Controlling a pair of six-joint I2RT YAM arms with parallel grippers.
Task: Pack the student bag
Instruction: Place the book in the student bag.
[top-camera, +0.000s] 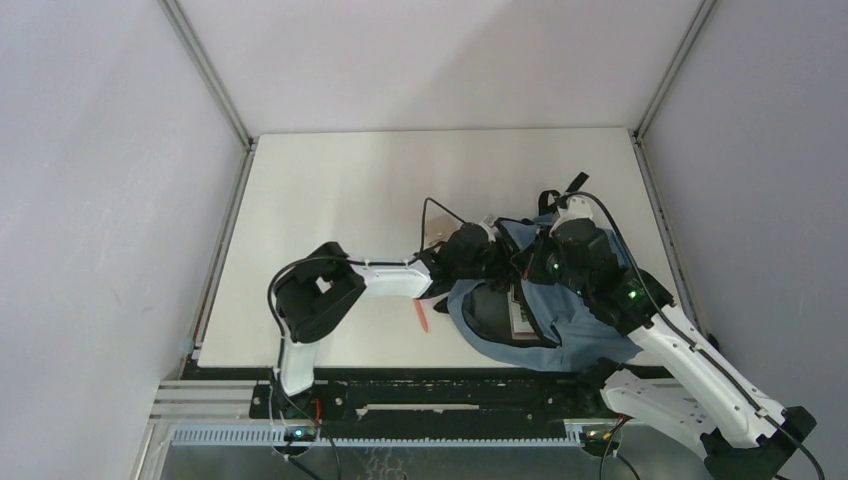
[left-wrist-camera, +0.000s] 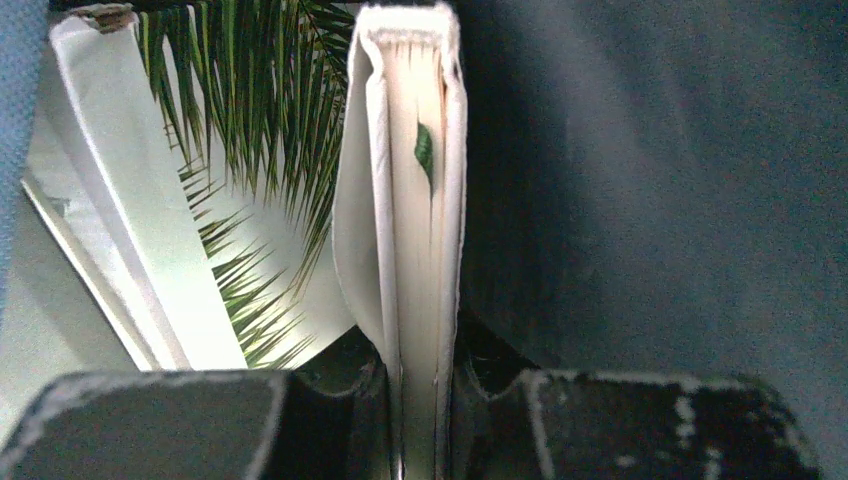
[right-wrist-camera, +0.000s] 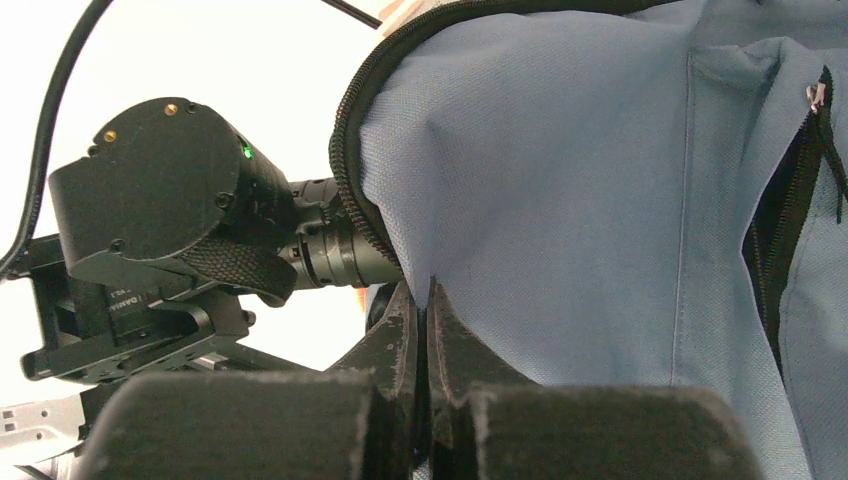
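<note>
The dusty-blue student bag (top-camera: 570, 325) lies at the right of the table with its black-zippered mouth open to the left. My left gripper (top-camera: 478, 256) reaches into that mouth. In the left wrist view it (left-wrist-camera: 418, 375) is shut on a thin white book (left-wrist-camera: 415, 200), seen edge-on against the bag's dark lining (left-wrist-camera: 650, 180). A book with a palm-leaf cover (left-wrist-camera: 235, 190) lies to its left. My right gripper (top-camera: 556, 256) is over the bag. In the right wrist view it (right-wrist-camera: 428, 305) is shut on a fold of the blue fabric (right-wrist-camera: 560, 170) beside the zipper edge.
A red pen (top-camera: 422, 315) lies on the table just left of the bag. A tan object (top-camera: 437, 232) shows behind the left wrist. A book (top-camera: 520, 312) shows inside the bag's mouth. The left arm's wrist (right-wrist-camera: 170, 200) is close to the right fingers.
</note>
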